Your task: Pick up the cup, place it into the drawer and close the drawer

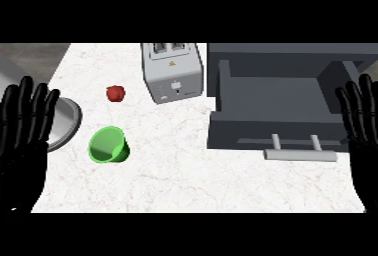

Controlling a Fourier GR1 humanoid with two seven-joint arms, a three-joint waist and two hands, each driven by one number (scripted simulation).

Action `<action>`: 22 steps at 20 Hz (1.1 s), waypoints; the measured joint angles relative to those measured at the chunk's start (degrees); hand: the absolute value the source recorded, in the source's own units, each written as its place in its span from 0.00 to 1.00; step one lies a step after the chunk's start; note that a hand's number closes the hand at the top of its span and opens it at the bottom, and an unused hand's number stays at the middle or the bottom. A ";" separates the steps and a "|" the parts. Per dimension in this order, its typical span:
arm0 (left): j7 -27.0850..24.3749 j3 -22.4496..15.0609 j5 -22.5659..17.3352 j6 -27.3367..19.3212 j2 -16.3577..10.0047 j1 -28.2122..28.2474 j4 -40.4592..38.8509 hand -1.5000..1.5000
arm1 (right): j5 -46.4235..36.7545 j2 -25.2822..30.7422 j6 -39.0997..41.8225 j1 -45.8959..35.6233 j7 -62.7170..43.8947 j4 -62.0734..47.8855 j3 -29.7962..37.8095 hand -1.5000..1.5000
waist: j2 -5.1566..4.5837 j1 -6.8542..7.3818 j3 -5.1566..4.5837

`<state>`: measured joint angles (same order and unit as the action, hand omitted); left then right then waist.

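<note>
A white marble counter (184,185) fills the view, with a grey floor showing past its far left corner. The green cup (109,145) sits on the near left part of the counter with its open mouth turned up toward the view. It lies well apart from the drawer (269,95) and outside it. The drawer is a dark grey box on the right side. It stands pulled open toward the near edge, and a pale bar handle (300,154) juts from its front panel. A silver toaster (172,72) stands at the far middle, just left of the drawer. A small red fruit (115,93) lies left of the toaster, beyond the cup. A round grey metal pan (65,122) shows at the left edge, partly hidden by the left hand (26,125). That hand rests there with its fingers spread apart and pointing up, holding nothing. The right hand (360,120) rests at the right edge in the same way, fingers straight and apart, in front of the drawer's right side.
</note>
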<state>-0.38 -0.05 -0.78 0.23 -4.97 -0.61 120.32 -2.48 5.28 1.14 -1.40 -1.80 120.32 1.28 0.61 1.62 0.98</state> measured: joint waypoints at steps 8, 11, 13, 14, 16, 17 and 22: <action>-2.07 1.03 -17.09 15.83 -5.58 0.38 -4.68 0.00 | 2.90 -1.80 1.39 0.07 -2.10 0.33 -2.94 0.00 | -0.67 -1.47 -0.94; -0.83 2.39 -24.77 20.96 -7.41 0.72 -7.77 0.00 | 5.11 -2.09 2.56 0.07 -2.65 -0.83 -3.28 0.00 | -0.69 -1.55 -0.98; -0.57 4.68 -29.05 24.31 -9.38 -0.01 -10.82 0.00 | 5.93 -2.07 2.80 -0.51 -3.74 -0.70 -3.28 0.00 | -0.69 -1.59 -0.99; -0.35 5.17 -30.46 25.59 -9.80 0.32 -11.55 0.00 | 5.83 -2.23 2.74 -0.66 -3.73 -1.10 -3.40 0.00 | -0.66 -1.58 -0.99; 0.15 6.37 -32.80 27.60 -10.74 -0.72 -13.49 0.00 | 7.03 -1.86 3.27 -1.45 -3.58 -2.31 -2.16 0.00 | -0.66 -1.60 -0.99; 0.76 6.41 -33.27 27.89 -10.66 -0.84 -13.51 0.00 | 7.65 -1.66 3.82 -1.18 -2.97 -2.76 -1.58 0.00 | -0.64 -1.60 -1.00; 1.57 6.96 -33.34 29.06 -9.82 -3.50 -16.71 0.00 | 7.04 -2.28 3.14 -1.57 -4.35 -2.03 -2.25 0.00 | -0.61 -1.66 -0.99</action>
<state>1.18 6.91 -34.11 29.30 -14.79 -4.11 103.61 4.56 3.00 4.28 -2.97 -6.15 118.29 -0.96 0.00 -0.04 -0.01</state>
